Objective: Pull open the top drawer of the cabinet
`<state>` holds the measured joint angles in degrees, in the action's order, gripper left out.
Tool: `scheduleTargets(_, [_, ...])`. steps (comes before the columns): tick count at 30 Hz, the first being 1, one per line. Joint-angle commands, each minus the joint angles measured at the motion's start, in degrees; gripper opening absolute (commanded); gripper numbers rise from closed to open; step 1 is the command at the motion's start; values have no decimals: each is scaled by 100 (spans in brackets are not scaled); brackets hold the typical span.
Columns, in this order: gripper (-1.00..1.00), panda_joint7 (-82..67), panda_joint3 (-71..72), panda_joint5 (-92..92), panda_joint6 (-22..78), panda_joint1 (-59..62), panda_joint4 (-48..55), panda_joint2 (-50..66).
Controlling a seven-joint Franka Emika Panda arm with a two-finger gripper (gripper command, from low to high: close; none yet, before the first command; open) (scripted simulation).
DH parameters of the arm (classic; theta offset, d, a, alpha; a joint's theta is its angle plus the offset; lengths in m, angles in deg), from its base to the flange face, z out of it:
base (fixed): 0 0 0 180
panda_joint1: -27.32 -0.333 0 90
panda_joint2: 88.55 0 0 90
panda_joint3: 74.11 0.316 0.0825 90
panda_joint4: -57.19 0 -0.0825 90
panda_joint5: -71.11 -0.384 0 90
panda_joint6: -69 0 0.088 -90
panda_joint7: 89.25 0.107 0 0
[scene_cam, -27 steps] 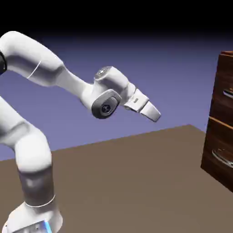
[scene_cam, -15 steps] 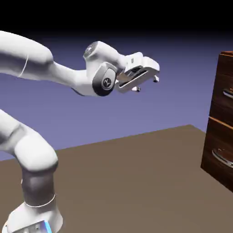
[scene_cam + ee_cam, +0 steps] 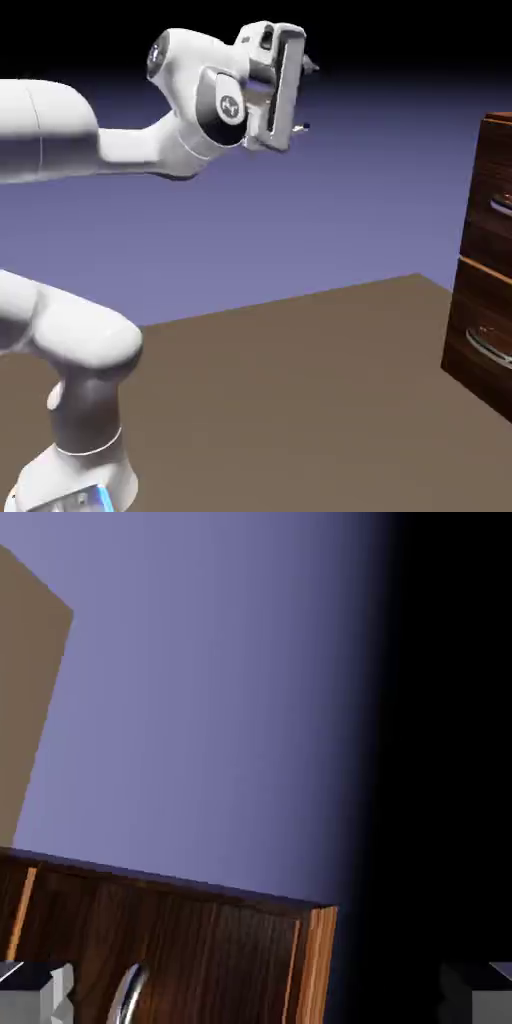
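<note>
High above the table (image 3: 300,350), well apart from the cabinet (image 3: 485,260) at the exterior view's right edge, pincer (image 3: 308,97) hangs spread wide, grasping nothing. Top drawer (image 3: 493,195) looks shut; approach, grasp and pull all remain.

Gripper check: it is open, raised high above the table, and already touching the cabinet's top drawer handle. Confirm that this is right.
Not quite. The gripper is open and high above the table, but it is not touching anything: the exterior view shows a wide gap of backdrop between it and the cabinet at the picture's right edge.
</note>
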<state>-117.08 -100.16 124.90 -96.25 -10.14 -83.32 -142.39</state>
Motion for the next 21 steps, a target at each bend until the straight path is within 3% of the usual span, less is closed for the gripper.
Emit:
scheduleTargets(1, [0, -250, -92, 191, 31, -131, 73, -75])
scheduleTargets(21, [0, -5233, -1940, 4005, 652, -2738, 1526, -1576])
